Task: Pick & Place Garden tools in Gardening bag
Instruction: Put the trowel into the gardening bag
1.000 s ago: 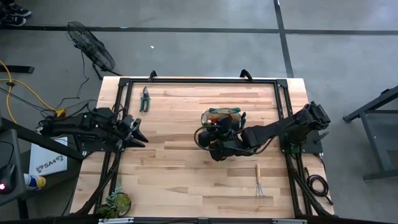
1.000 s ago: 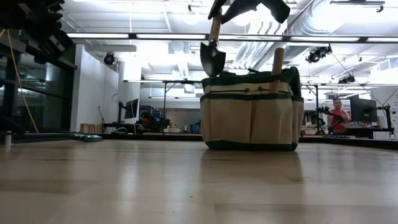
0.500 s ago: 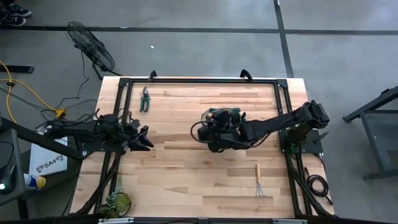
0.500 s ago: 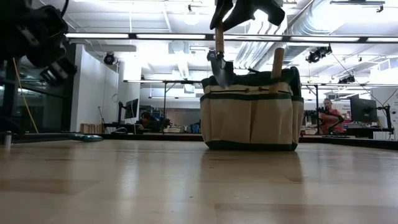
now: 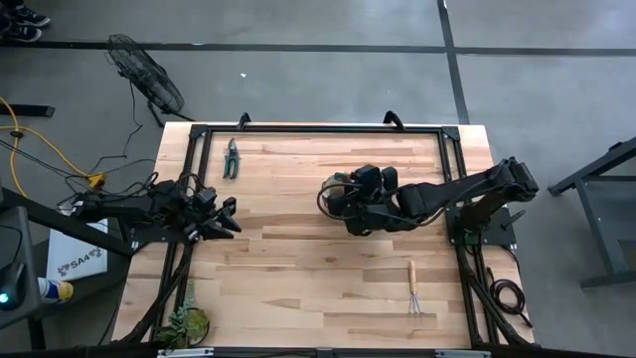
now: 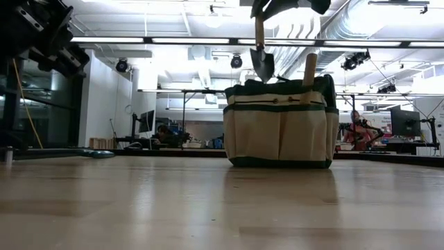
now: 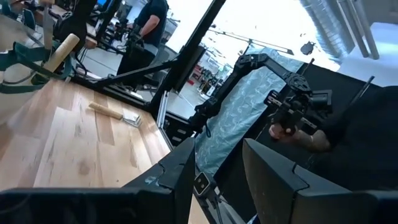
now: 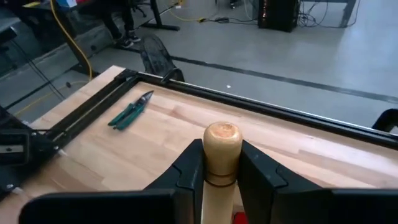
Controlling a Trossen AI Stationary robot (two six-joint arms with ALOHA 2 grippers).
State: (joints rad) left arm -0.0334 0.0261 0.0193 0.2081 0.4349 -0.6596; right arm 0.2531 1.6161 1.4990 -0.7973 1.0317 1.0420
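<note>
Wooden tabletop (image 5: 298,249) is carrying the gardening bag (image 6: 279,125) at frame centre, where the right gripper (image 8: 214,165) is clenching a trowel (image 6: 261,52) blade-down above it, while the left gripper (image 5: 221,217) is idling, fingers apart and empty, at mid-left.

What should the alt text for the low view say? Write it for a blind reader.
A trowel hangs blade-down from the right gripper just above a tan bag on a wooden table. Another wooden handle sticks up from the bag; the left arm is at the upper left.
</note>
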